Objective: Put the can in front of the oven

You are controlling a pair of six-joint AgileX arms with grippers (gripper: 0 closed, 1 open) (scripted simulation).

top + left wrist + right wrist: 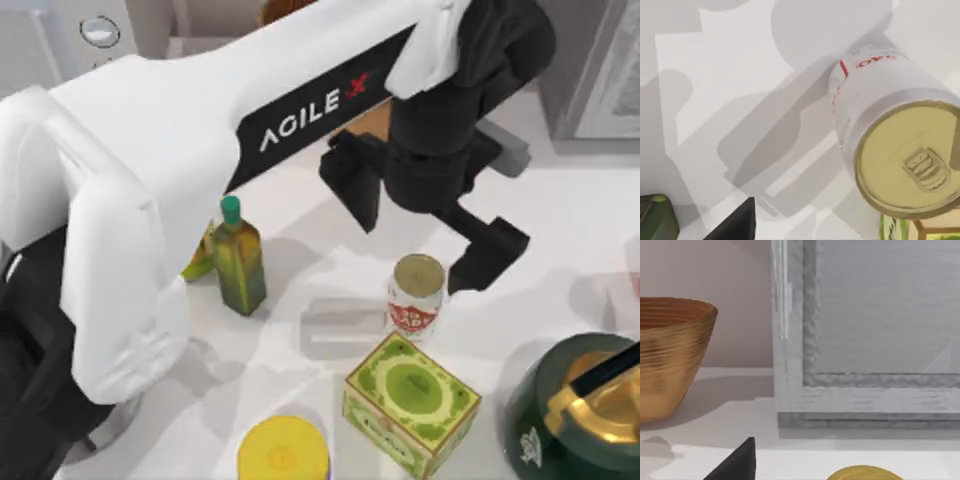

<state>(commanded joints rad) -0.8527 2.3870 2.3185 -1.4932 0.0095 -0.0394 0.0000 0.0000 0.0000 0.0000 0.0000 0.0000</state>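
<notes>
The can (416, 295) stands upright on the white table, white with a red label and a dull gold top. My left gripper (418, 245) hangs open just above and behind it, one black finger (352, 182) to the can's left and the other finger (488, 252) close by its right side. The can is not yet between the jaws or gripped. In the left wrist view the can (890, 135) looms close, with one dark fingertip (735, 225) at the edge. The oven (600, 80) stands at the back left; a grey framed thing at the back right faces my right wrist camera.
A green bottle (238, 262) stands left of the can. A green square box (410, 400) and a yellow-topped round container (283, 450) sit in front. A dark green and gold pot (570, 420) is at the front right. A wooden bowl (670, 355) sits right of the oven.
</notes>
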